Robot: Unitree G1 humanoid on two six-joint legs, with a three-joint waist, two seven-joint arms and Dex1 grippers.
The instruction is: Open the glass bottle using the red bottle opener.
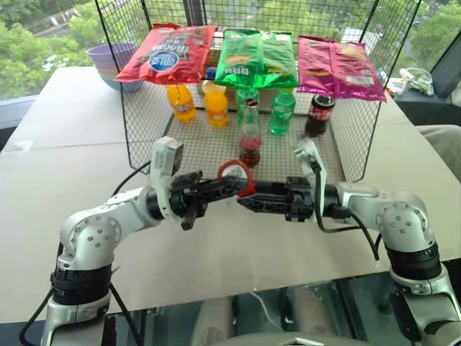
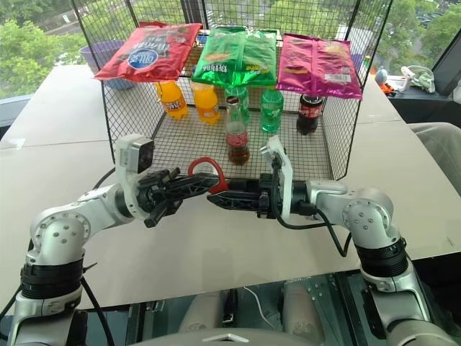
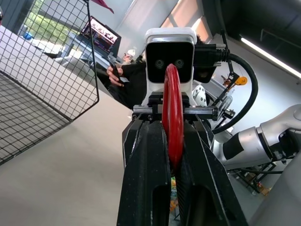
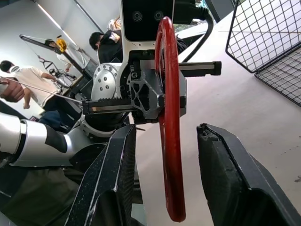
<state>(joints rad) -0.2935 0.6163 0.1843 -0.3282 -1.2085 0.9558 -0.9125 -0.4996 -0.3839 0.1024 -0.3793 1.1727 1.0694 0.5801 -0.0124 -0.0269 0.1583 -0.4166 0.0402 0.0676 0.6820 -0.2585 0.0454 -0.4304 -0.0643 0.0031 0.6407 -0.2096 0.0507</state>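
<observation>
Red bottle opener (image 1: 238, 176) clamped edge-on in left claw (image 1: 232, 186), held above desk (image 1: 65, 144) in front of wire basket (image 1: 144, 137). Right claw (image 4: 164, 179) opposite, fingers part-open w/ opener between, not gripping. Glass bottle (image 1: 250, 135) upright in basket, cap on, behind opener, near 2 green bottles (image 1: 281, 110).
</observation>
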